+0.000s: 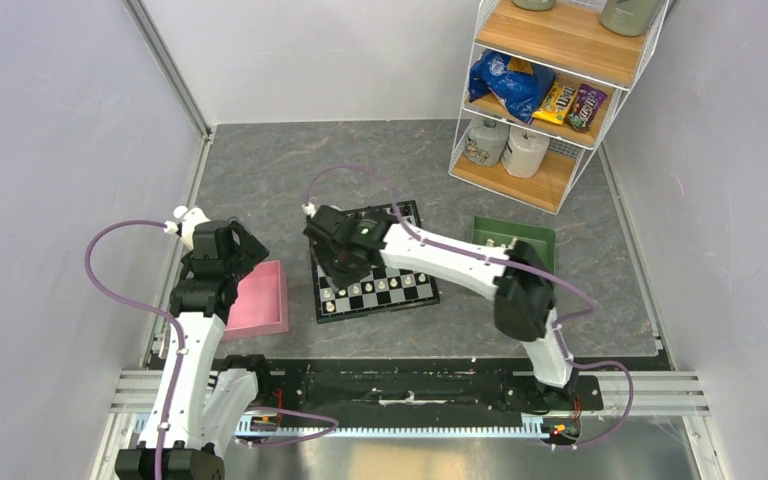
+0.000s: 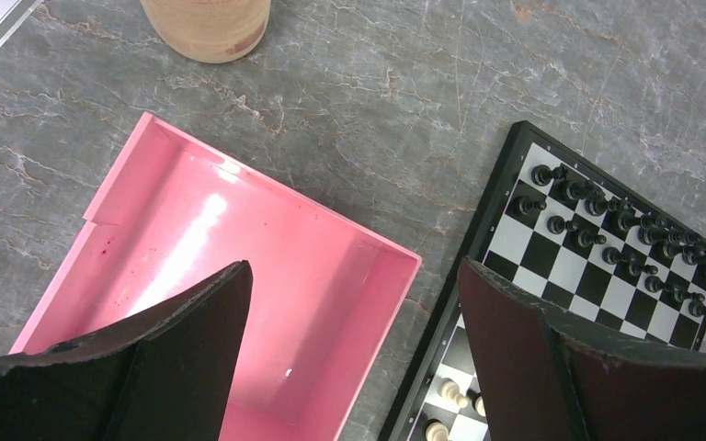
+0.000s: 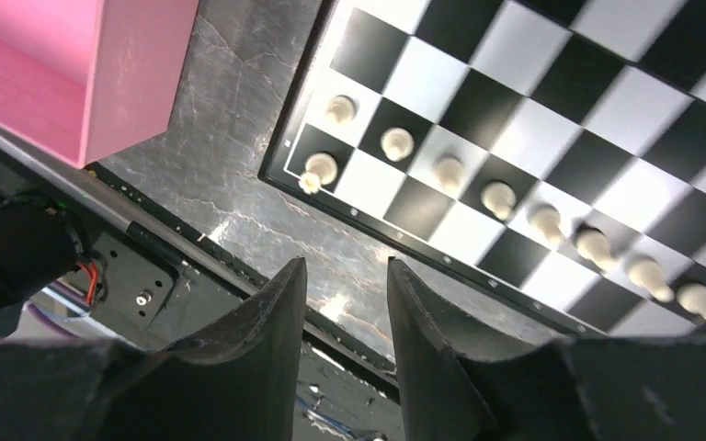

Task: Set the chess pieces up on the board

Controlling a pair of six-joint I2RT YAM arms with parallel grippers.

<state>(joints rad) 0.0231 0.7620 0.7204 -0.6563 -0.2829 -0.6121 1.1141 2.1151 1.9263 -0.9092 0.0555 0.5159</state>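
The board lies mid-table, angled. Cream-white pieces stand in a row along its near side. In the right wrist view the row has several white figures, and one more white piece stands on the corner square. Black pieces fill two rows at the board's far side. My right gripper hangs over the board's near-left edge, fingers a little apart and empty. My left gripper is wide open and empty, above the pink tray's right wall.
The pink tray left of the board holds no pieces. A green tray lies right of the board. A wire shelf rack with snack bags stands at the back right. A tan cylinder stands beyond the pink tray.
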